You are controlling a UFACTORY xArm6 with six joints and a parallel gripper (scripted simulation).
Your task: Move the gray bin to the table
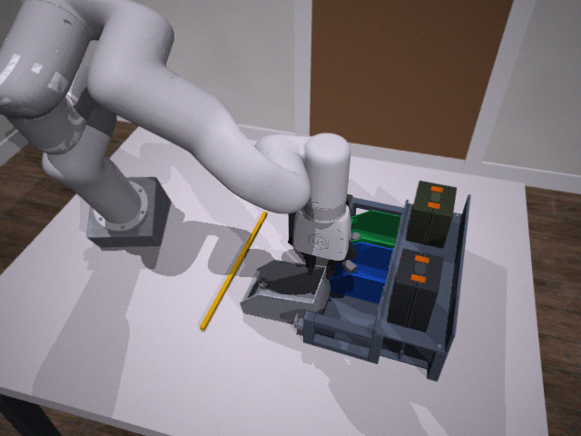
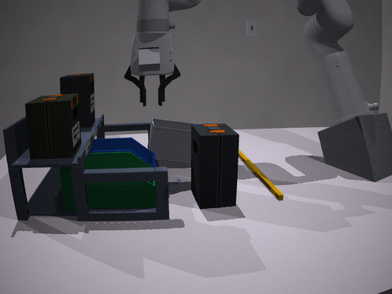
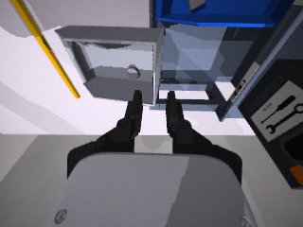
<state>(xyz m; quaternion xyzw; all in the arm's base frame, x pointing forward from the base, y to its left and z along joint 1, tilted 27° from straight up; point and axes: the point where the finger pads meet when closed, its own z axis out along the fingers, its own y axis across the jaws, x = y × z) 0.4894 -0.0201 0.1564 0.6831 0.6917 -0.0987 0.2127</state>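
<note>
The gray open bin (image 1: 281,292) (image 2: 169,144) (image 3: 118,61) sits off the shelf's front, tilted, with its rear end at the dark shelf frame (image 1: 338,328) (image 2: 123,174). A small part (image 1: 263,282) (image 3: 133,72) lies inside it. My gripper (image 1: 319,267) (image 2: 152,101) (image 3: 154,99) hangs well above the bin's rear wall. Its fingers are a little apart with nothing between them. The blue bin (image 1: 361,276) (image 2: 120,144) (image 3: 218,11) and the green bin (image 1: 375,225) (image 2: 117,186) stand on the shelf.
Two dark boxes (image 1: 431,213) (image 1: 415,291) (image 2: 52,125) (image 2: 79,95) stand on the shelf's upper level. Another dark box (image 2: 215,164) stands on the table by the gray bin. A yellow bar (image 1: 232,272) (image 2: 261,175) (image 3: 47,52) lies on the white table (image 1: 141,375).
</note>
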